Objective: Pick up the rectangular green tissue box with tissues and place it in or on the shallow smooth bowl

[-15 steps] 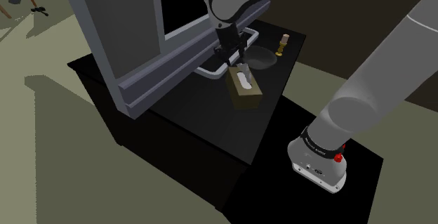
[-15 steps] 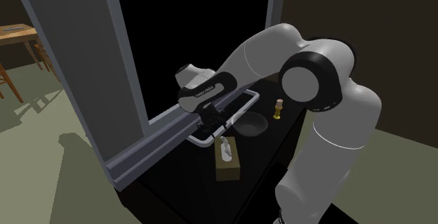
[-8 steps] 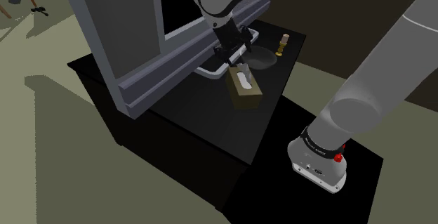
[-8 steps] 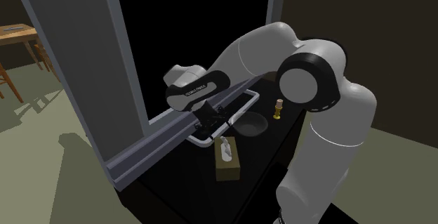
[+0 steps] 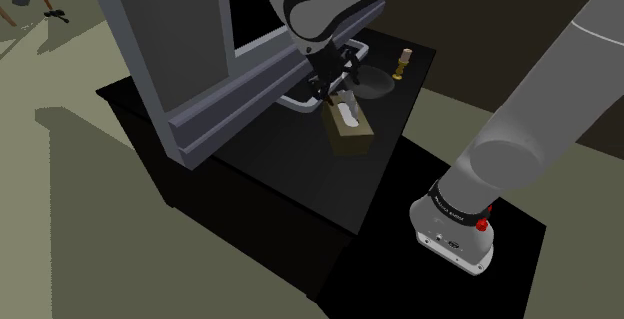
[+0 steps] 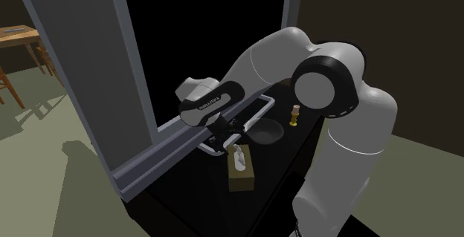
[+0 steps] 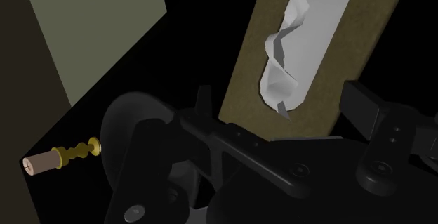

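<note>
One olive tissue box (image 5: 349,127) lies mid-frame on the desk (image 5: 260,167), one dark bowl (image 5: 375,85) just beyond it. The pincer (image 5: 335,90) hangs spread wide over its far end. The wrist view shows its crumpled white tissue (image 7: 302,33) close up.

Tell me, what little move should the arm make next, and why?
Probably lower the pincer straight down around the tissue box. It stands open just above the box's end, nothing is held, and the box rests outside the bowl.
</note>
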Controlling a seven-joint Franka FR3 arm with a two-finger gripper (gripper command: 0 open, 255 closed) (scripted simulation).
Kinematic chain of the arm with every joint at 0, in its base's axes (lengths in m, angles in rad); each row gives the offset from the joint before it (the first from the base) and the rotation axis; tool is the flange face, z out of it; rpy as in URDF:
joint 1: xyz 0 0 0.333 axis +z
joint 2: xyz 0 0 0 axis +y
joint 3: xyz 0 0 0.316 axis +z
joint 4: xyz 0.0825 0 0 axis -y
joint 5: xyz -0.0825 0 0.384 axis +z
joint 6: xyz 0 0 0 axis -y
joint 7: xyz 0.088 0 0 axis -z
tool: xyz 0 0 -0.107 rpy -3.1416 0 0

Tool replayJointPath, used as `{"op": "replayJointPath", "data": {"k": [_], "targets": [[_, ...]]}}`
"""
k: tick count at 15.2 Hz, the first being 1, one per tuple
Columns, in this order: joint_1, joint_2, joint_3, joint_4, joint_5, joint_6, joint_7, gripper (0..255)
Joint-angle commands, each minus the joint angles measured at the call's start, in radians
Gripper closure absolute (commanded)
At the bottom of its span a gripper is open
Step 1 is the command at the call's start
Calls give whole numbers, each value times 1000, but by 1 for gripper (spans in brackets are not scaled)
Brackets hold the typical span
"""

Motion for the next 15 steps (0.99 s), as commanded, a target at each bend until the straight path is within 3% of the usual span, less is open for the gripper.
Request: {"op": "replayJointPath", "data": {"k": [1, 4, 5, 15], "targets": [[0, 0, 0, -1, 0, 1, 0, 0], [0, 0, 0, -1, 0, 1, 0, 0], [0, 0, 0, -1, 0, 1, 0, 255], [0, -8, 0, 4, 2, -11, -5, 255]]}}
